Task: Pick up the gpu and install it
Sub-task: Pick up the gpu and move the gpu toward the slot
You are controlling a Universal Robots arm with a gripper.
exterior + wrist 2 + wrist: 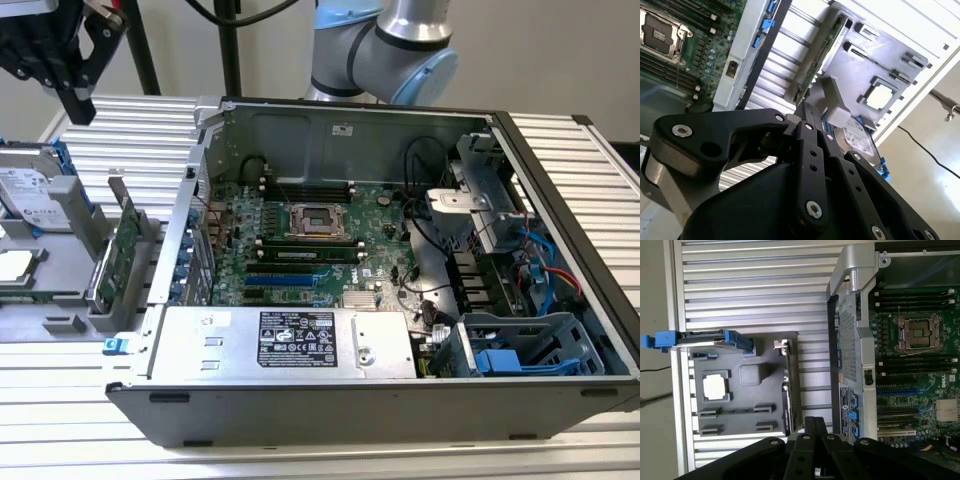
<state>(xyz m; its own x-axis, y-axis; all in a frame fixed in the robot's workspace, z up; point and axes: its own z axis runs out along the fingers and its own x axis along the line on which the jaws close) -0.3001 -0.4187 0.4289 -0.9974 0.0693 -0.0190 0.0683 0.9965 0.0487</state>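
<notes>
The gpu [126,245] is a slim green card standing on edge in a grey holder tray [62,322], at the exterior view's left beside the open computer case. Both wrist views see it edge-on [792,385] [821,59], with its silver bracket [782,345] at one end. My gripper [78,104] hangs high above the tray, apart from the card, at the exterior view's upper left. Its black fingers are shut with nothing between them in both wrist views [816,421] [807,111].
The open case holds a green motherboard [300,250] with a square CPU socket [318,220], blue slots [895,390] and a silver power supply [290,340]. The tray [742,371] also carries a CPU chip [714,386] and a hard drive on blue rails [700,338].
</notes>
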